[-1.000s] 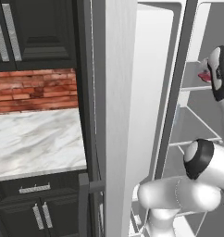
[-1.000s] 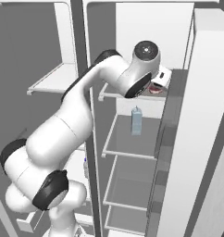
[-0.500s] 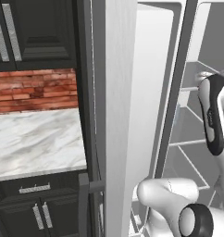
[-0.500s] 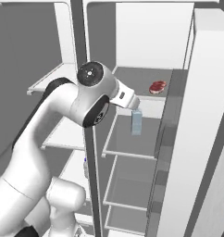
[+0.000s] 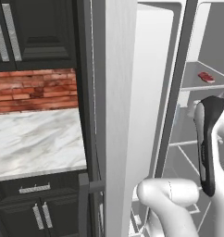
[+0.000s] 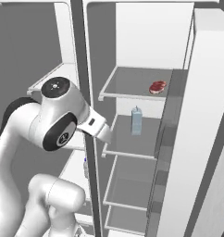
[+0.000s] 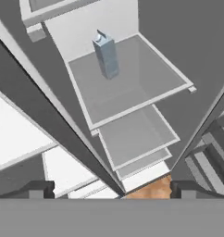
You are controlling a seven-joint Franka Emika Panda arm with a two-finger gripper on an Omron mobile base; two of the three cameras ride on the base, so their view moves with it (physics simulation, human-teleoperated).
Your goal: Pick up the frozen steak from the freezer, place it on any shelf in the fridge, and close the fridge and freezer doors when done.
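The frozen steak (image 6: 157, 86) lies flat on the top grey shelf (image 6: 127, 83) of the fridge, also seen as a small red slab (image 5: 206, 77) from the left base view. My gripper (image 7: 111, 190) is open and empty, its fingertips (image 7: 37, 190) wide apart. It hangs well below and to the left of the steak, in front of the divider between freezer and fridge, looking down at the lower shelves. The freezer door (image 5: 118, 115) and the fridge door (image 6: 197, 139) both stand open.
A pale-blue carton (image 6: 137, 121) (image 7: 107, 56) stands on the second grey shelf (image 7: 132, 92). More grey shelves sit below it. White freezer shelves (image 7: 63, 169) are to the left of the divider (image 6: 79, 46). A marble counter (image 5: 35, 139) and dark cabinets lie left of the appliance.
My arm has drawn back from the top fridge shelf, down and to the left. The steak stays where it lay on that shelf. The gripper remains open.
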